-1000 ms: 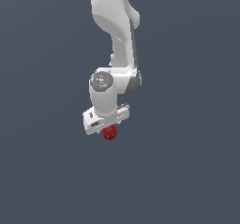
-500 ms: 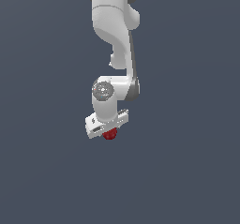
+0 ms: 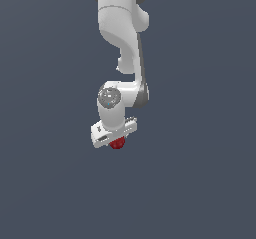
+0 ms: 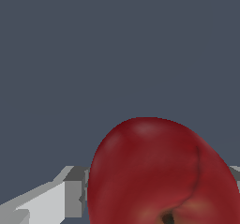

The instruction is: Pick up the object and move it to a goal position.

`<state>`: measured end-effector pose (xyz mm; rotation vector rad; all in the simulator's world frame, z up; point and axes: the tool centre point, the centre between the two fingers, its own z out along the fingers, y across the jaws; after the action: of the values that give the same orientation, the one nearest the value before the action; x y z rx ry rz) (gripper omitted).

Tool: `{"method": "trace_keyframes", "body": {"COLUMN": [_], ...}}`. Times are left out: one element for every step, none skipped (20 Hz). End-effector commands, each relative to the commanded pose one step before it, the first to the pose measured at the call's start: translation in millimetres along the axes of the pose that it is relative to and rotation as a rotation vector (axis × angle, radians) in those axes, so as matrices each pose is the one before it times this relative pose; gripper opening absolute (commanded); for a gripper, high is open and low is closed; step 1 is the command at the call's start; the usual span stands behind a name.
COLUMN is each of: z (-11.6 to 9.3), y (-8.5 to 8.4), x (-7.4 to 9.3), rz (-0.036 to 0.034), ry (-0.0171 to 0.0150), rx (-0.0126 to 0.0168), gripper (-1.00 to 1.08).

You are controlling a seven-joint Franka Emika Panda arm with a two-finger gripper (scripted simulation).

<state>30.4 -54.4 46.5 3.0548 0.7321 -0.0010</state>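
Note:
The object is a small dark red roundish lump (image 3: 117,143) that sits just under the white gripper (image 3: 116,140) in the exterior view. The gripper is shut on it and points down from the white arm. In the wrist view the red lump (image 4: 159,171) fills much of the picture, with a dark dimple at its edge. One grey-white finger (image 4: 42,204) shows beside it; the other finger is almost wholly hidden behind the lump. The fingertips are hidden by the gripper body in the exterior view.
The white arm (image 3: 122,38) comes down from the top of the exterior view. All around is a plain dark blue-grey surface (image 3: 200,173) with no other objects or edges in view.
The arm and gripper have moved slightly lower in the exterior view. The gripper has come down over the lump and closed on it.

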Motion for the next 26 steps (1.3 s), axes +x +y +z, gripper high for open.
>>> {"method": "trace_keyframes", "body": {"z": [0.42,-0.38,-0.22,-0.66,-1.1,-1.55,-2.0,-2.45,-2.9,-3.36,-3.83,-4.3,-4.77,-5.26,-5.76,-6.26,-6.82,-7.31,-7.86,-8.43,-9.0,-9.53,-9.85,-9.98,-10.15,-10.34], "y": [-0.65,0.57,-0.11,-0.33,-0.54,-0.76,-0.98,-1.2,-1.42,-1.65,-1.88,-2.1,-2.34,-2.57,-2.81,-3.05,-3.58,-3.55,-3.81,-4.08,-4.34,-4.59,-5.01,-4.78,-4.85,-4.92], "x": [0.68,-0.61,-0.03,-0.08,-0.13,-0.19,-0.24,-0.29,-0.35,-0.4,-0.46,-0.51,-0.57,-0.62,-0.67,-0.73,-0.63,-0.84,-0.89,-0.95,-1.0,-1.05,-0.91,-1.07,-1.06,-1.06], "rz": [-0.00111,0.00096,0.0,0.0,0.0,0.0,0.0,0.0,0.0,0.0,0.0,0.0,0.0,0.0,0.0,0.0,-0.00043,0.0,0.0,0.0,0.0,0.0,-0.00041,0.0,0.0,0.0], "ry": [0.00067,-0.00066,0.0,0.0,0.0,0.0,0.0,0.0,0.0,0.0,0.0,0.0,0.0,0.0,0.0,0.0,-0.00021,0.0,0.0,0.0,0.0,0.0,-0.00022,0.0,0.0,0.0], "rx": [0.00018,-0.00027,0.0,0.0,0.0,0.0,0.0,0.0,0.0,0.0,0.0,0.0,0.0,0.0,0.0,0.0,-0.0005,0.0,0.0,0.0,0.0,0.0,-0.00051,0.0,0.0,0.0], "gripper": [-1.0,-1.0,-1.0,-1.0,-1.0,-1.0,-1.0,-1.0,-1.0,-1.0,-1.0,-1.0,-1.0,-1.0,-1.0,-1.0,-1.0,-1.0,-1.0,-1.0,-1.0,-1.0,-1.0,-1.0,-1.0,-1.0]}}
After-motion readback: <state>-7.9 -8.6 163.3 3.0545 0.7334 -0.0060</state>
